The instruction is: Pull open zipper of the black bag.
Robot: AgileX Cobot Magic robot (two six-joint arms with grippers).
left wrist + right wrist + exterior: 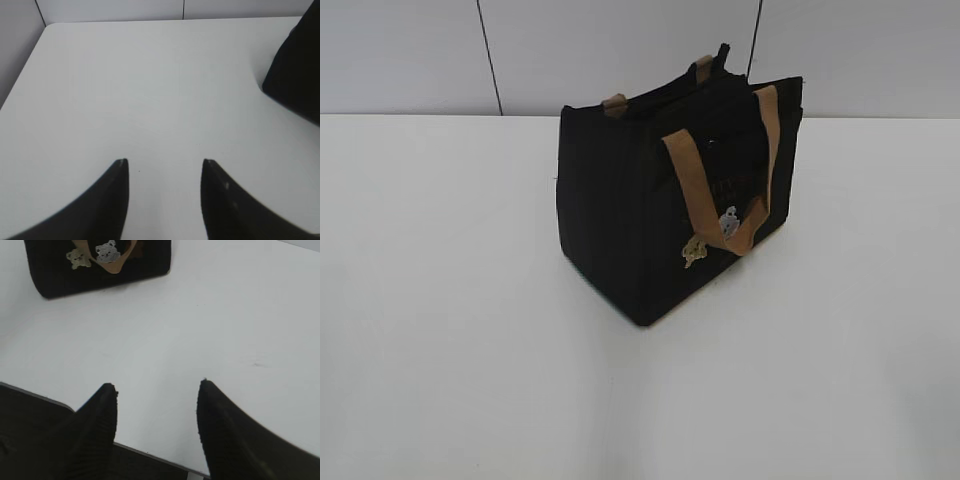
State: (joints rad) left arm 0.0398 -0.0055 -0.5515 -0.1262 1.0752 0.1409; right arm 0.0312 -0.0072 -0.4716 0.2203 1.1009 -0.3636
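Distance is what matters here: we see the black bag (675, 200) standing upright on the white table (450, 330), well apart from both grippers, and neither one touches it. The left gripper (165, 167) hangs over bare table with its jaws spread and nothing between them; the bag shows only as a dark corner at the right edge of that view, so it lies to the right of these jaws. The right gripper (157, 390) also has its jaws spread and empty, and the bag lies ahead of it and to the left, with its front side and bear patches (95, 254) facing the camera. We cannot say which arm is nearer. The zipper runs along the top edge, between the tan straps (715, 170); only the exterior view shows that top, and the metal pull is too small to find there.
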